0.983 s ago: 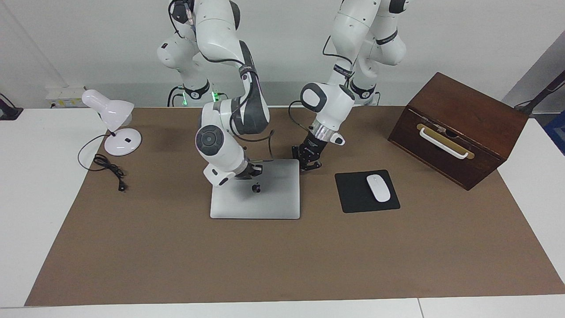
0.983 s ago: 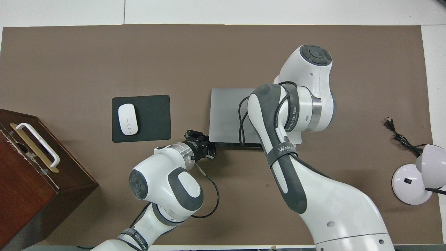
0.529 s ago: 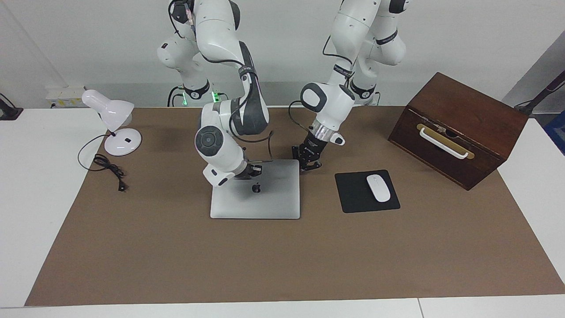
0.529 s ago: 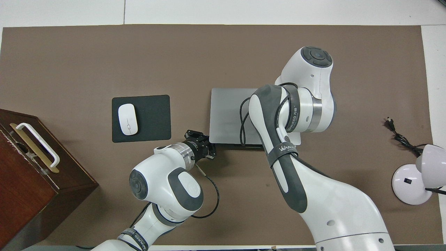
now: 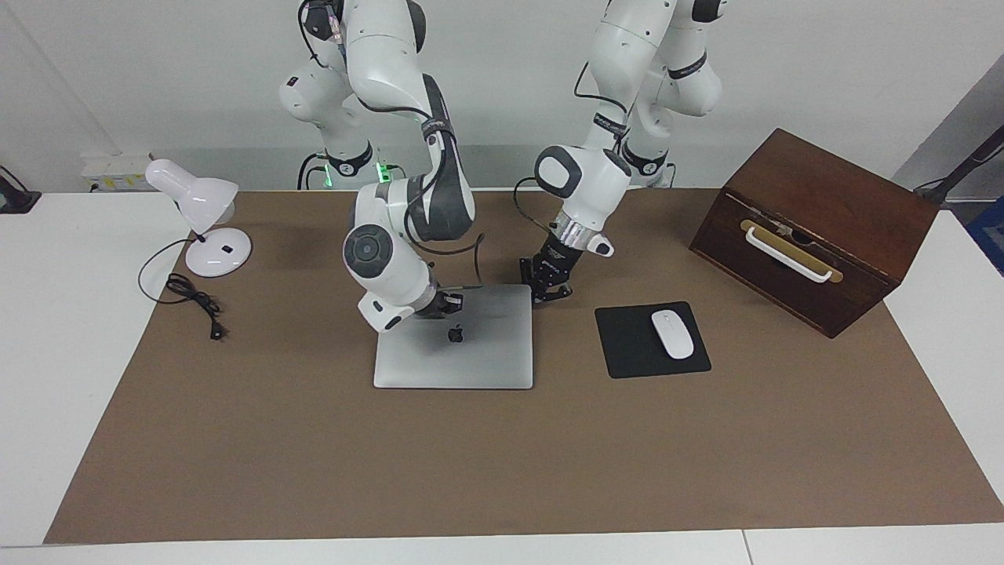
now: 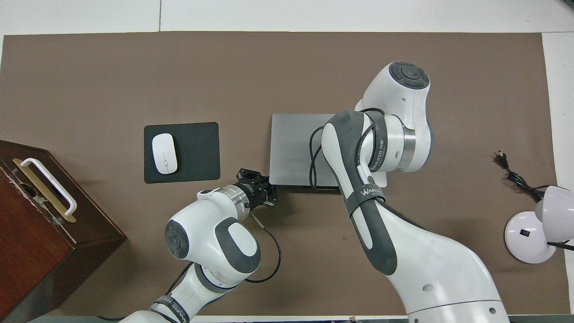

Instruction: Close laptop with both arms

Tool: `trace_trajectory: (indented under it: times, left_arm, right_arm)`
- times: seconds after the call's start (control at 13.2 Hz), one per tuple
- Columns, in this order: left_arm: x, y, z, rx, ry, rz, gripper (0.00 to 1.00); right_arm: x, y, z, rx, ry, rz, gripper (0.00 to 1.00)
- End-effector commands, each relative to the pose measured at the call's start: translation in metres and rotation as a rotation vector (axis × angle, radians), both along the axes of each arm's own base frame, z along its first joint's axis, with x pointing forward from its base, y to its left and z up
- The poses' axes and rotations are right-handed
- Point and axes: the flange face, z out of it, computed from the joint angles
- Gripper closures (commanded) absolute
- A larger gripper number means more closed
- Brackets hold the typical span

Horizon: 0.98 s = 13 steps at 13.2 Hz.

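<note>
The laptop lies not quite shut mid-table, between the lamp and the mouse pad. The right gripper rests with its fingers closed and empty on the lid's edge nearest the robots. The left gripper, also closed and empty, sits at the corner beside it. The metal shell looks stiff, smooth and slippery, the screen inside fragile. Pressing flat on the lid near its edge probably suits it better than pinching.
</note>
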Motion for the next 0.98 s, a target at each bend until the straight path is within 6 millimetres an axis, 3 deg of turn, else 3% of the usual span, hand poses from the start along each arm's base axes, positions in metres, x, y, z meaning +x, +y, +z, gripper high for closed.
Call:
trace_trajectory:
  times: [0.0,0.91]
  left_arm:
    - [-0.0286,0.0158,-0.0405,0.065,0.077,-0.021,1.0]
    - [-0.0308,0.0148,-0.0415,0.068,0.079,-0.026,1.0]
  right_arm:
    - [-0.0076,0.0009,0.0007,0.028,-0.005,-0.029,1.0]
    - [-0.009,0.0012,-0.0039,0.026,-0.01,-0.033,1.0]
